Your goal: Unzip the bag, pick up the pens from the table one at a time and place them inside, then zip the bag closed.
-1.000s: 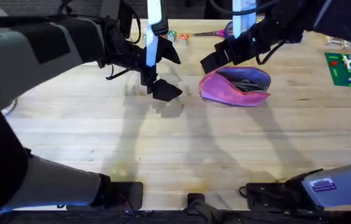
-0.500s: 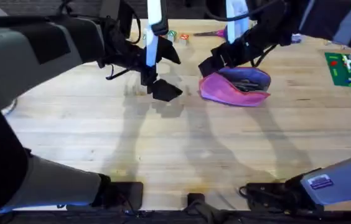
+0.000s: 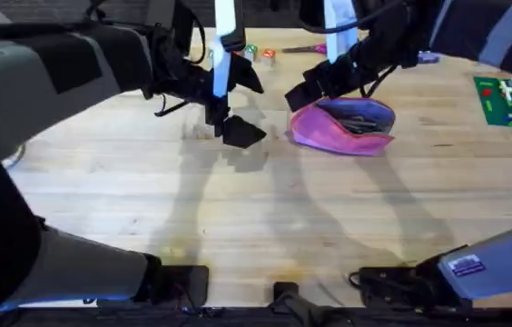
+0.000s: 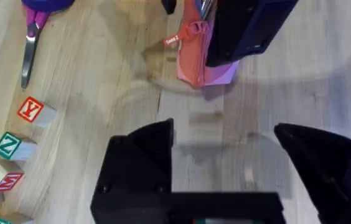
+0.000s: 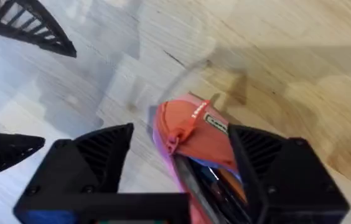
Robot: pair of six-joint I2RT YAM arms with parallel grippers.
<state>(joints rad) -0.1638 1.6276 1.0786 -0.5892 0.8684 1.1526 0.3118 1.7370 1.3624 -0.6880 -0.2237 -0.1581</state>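
Closing in on the last step, by the look of it. The bag (image 3: 343, 127) sits on the table (image 3: 265, 218) at the far centre-right, mouth open, with dark pens (image 3: 358, 122) lying inside it. I see no loose pens on the bare wood, so loading looks done as far as these views show. What's left: zip it shut.

Right claw (image 5: 178, 149) hangs right over the bag's near end. Wrist view has its fingers spread on either side of the pink fabric tip and the zipper pull (image 5: 183, 127), not clamped on anything yet. My read is that it's lining up to catch the pull or pin that end. Zipper teeth are still parted past that point, pens visible through the gap.

Left claw (image 3: 231, 127) is beside the bag, a short way off toward table centre, held well above bare wood. Fingers wide open, holding nothing. From its wrist view the bag end and the small tag (image 4: 173, 40) are ahead of it, partly hidden by the right arm's body.

Off-task clutter: purple-handled scissors (image 4: 35, 31) and letter blocks (image 4: 14, 149) along the far edge, well apart from the bag.

Judgement: unzip done, pens in, closing not started. Zipping likely needs one claw to anchor the fabric while the other drags the pull.
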